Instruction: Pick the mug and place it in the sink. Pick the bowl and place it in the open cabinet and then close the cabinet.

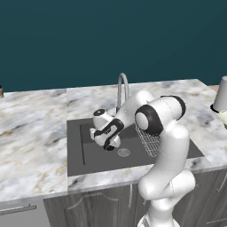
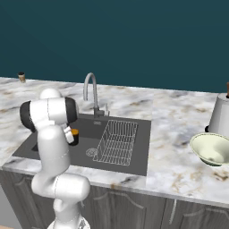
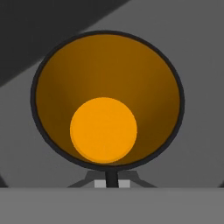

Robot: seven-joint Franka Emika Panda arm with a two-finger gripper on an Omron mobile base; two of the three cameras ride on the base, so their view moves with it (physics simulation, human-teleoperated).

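The hand view looks straight down into the mug (image 3: 107, 100): black rim, orange-yellow inside, held by the gripper (image 3: 112, 177) pinching its handle. From the right base view the mug (image 2: 74, 136) hangs over the dark sink (image 2: 134, 165), beside the wire rack (image 2: 117, 142); the bowl (image 2: 211, 149) sits on the table (image 2: 174, 120)

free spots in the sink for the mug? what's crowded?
Free: the bare sink floor around the drain, between the left wall and the wire rack. The mug hangs over that stretch, the gripper shut on its handle. Crowded: the rack side, and the back edge by the faucet. Right counter holds the bowl and a grey kettle.
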